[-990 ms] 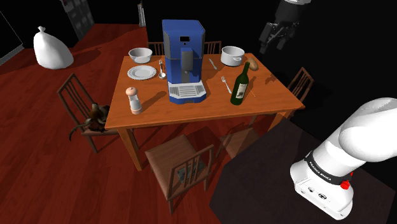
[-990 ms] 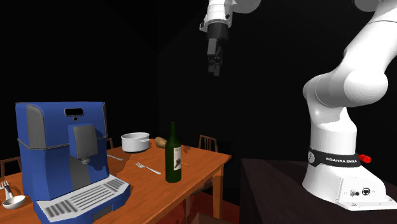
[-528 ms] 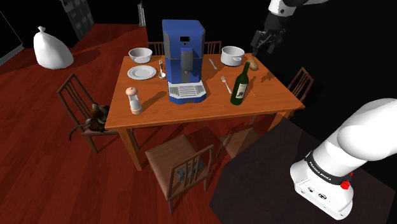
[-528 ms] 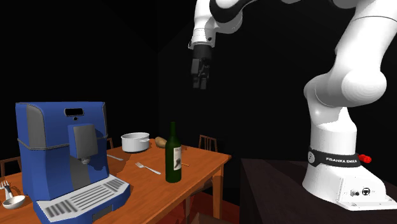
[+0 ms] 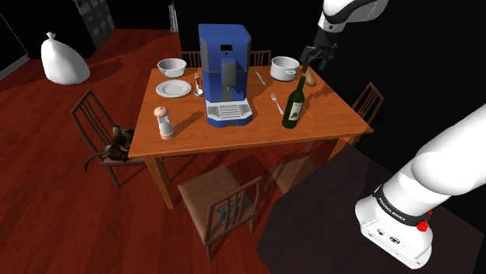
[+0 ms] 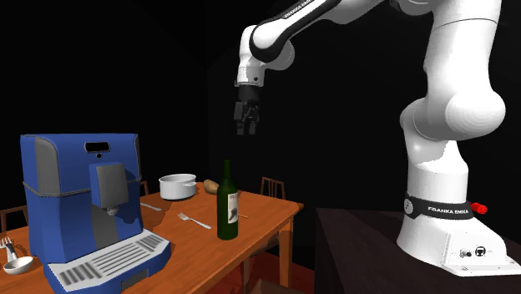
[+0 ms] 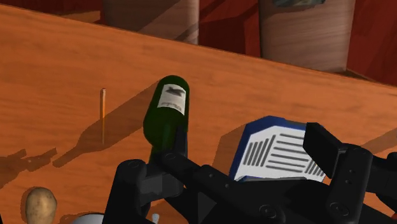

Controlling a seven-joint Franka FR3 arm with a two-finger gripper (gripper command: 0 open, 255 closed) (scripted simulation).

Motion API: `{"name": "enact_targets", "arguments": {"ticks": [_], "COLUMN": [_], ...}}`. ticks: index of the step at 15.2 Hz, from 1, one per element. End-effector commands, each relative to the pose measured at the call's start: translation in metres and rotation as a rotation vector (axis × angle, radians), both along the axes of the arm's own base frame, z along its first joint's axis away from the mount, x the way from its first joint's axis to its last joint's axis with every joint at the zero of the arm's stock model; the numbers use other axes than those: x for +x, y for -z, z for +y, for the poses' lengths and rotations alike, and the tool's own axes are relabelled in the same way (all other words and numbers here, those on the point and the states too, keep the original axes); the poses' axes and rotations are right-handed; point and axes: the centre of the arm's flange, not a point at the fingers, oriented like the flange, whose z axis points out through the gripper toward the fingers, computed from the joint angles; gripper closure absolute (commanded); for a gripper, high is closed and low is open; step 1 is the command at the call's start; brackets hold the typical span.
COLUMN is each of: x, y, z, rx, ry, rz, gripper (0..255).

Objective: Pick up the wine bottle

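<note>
A white bowl (image 5: pixel 171 67) and a grey pot (image 5: pixel 285 68) are placed on the table (image 5: pixel 187 128); what is in them cannot be told. The hand (image 6: pixel 245 127) is held high over the table, pointed downward, fingers apart, nothing gripped. The green wine bottle (image 6: pixel 227 203) is stood upright on the table, lower than the hand and untouched by it

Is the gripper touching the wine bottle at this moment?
No. In the second exterior view the gripper hangs in the air above the wine bottle, with a clear gap between them.
</note>
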Motion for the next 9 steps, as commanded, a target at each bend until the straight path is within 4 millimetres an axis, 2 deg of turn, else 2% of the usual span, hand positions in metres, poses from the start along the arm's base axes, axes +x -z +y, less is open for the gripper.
{"name": "enact_targets", "arguments": {"ticks": [1, 9], "x": [0.015, 0.074], "y": [0.013, 0.069], "z": [-0.016, -0.083], "rx": [0.001, 0.008], "ry": [0.012, 0.059], "rz": [0.000, -0.003], "gripper": [0, 0]}}
